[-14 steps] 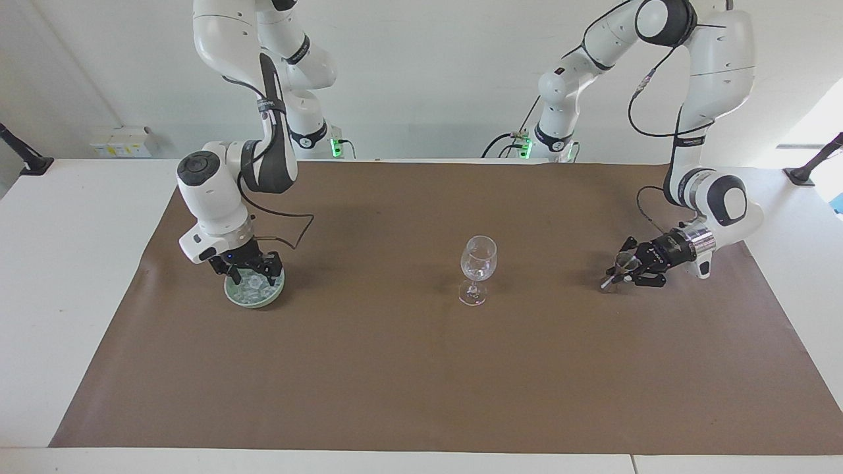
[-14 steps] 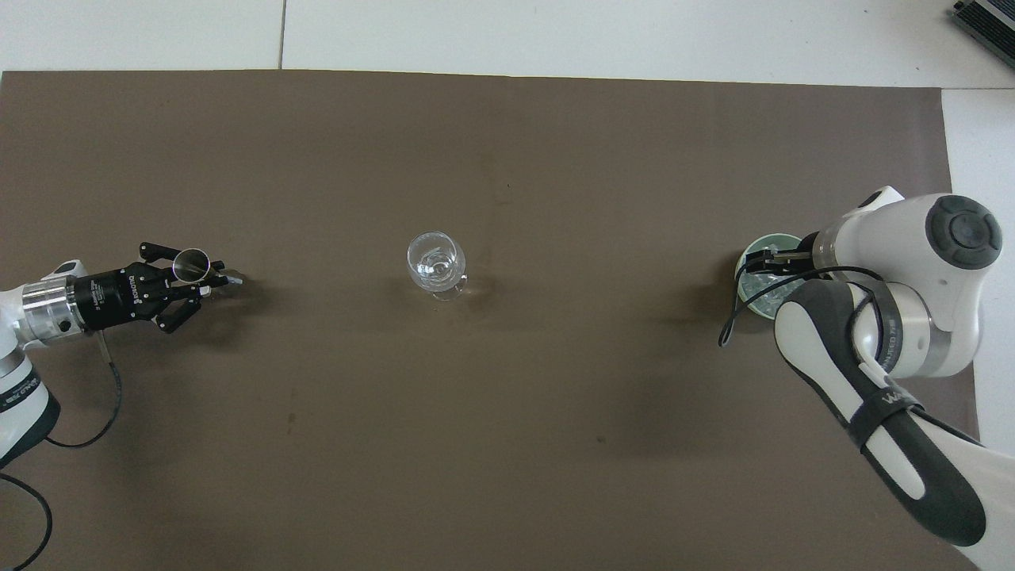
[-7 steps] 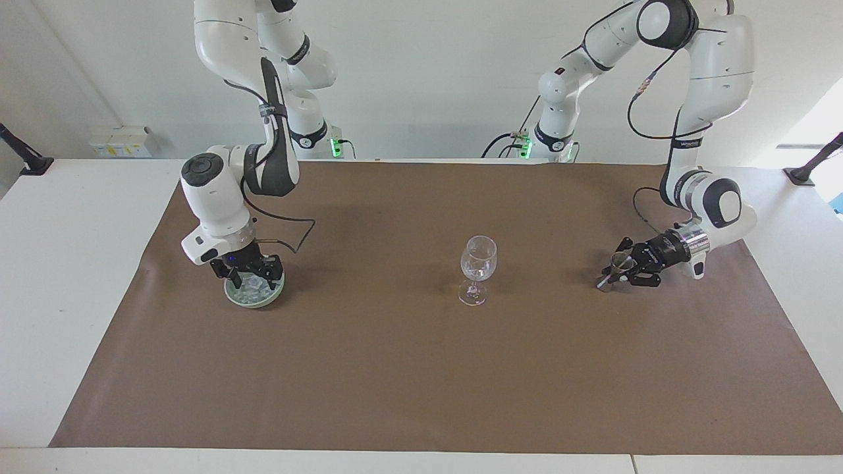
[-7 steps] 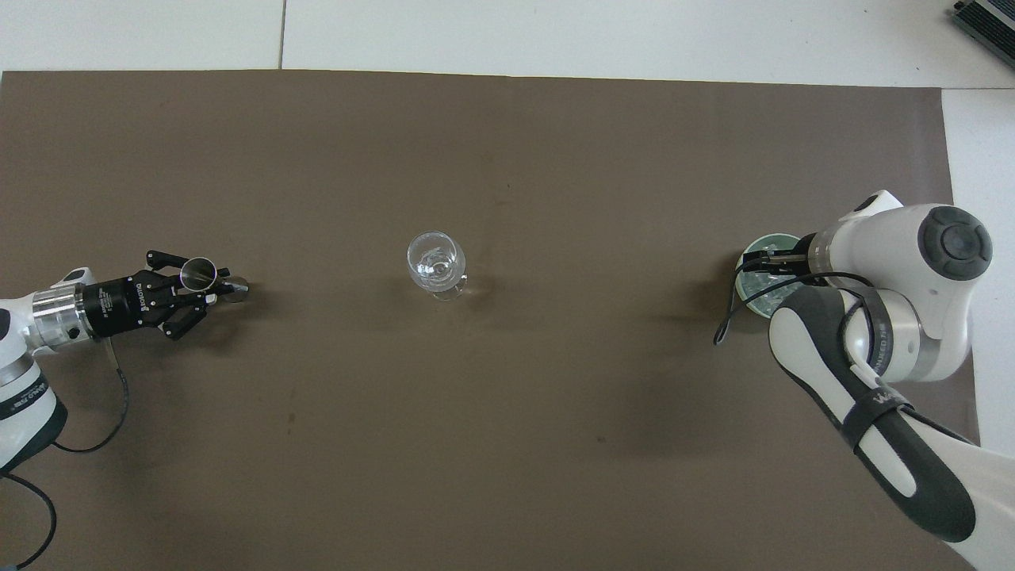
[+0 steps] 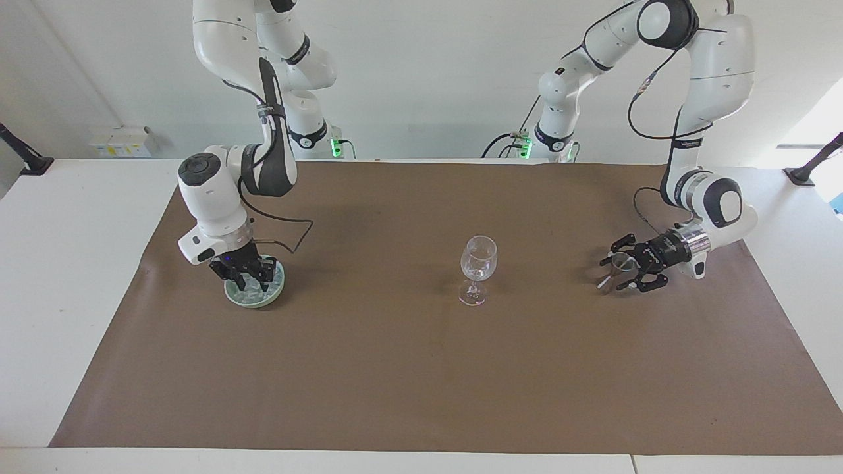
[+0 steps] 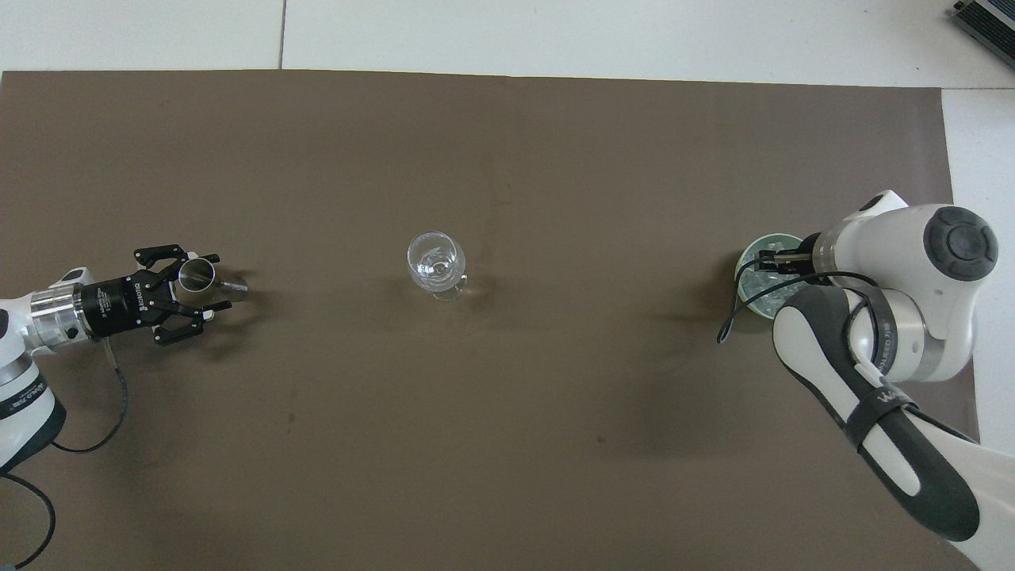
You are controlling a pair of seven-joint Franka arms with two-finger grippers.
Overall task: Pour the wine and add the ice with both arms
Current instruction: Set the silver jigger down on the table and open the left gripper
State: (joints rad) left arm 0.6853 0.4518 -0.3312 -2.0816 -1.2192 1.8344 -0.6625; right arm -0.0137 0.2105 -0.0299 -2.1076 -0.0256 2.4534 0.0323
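Ice is not yet going into the glass point(image 5: 478, 263) at frame centre.
Left gripper point(image 6: 209, 285) is standing released around the cup point(image 6: 194, 274); right gripper point(image 5: 253, 283) is working in the ice point(image 5: 246, 297), grip unclear.

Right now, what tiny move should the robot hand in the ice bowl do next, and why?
Probably the right hand should close its fingers on ice in the green bowl. It is down among the ice, and the wine glass the ice is for stands apart, mid-mat. Whether it grips a cube, I cannot tell.

white wall point(image 5: 421, 72), white table point(image 5: 59, 276), brown mat point(image 5: 421, 368).
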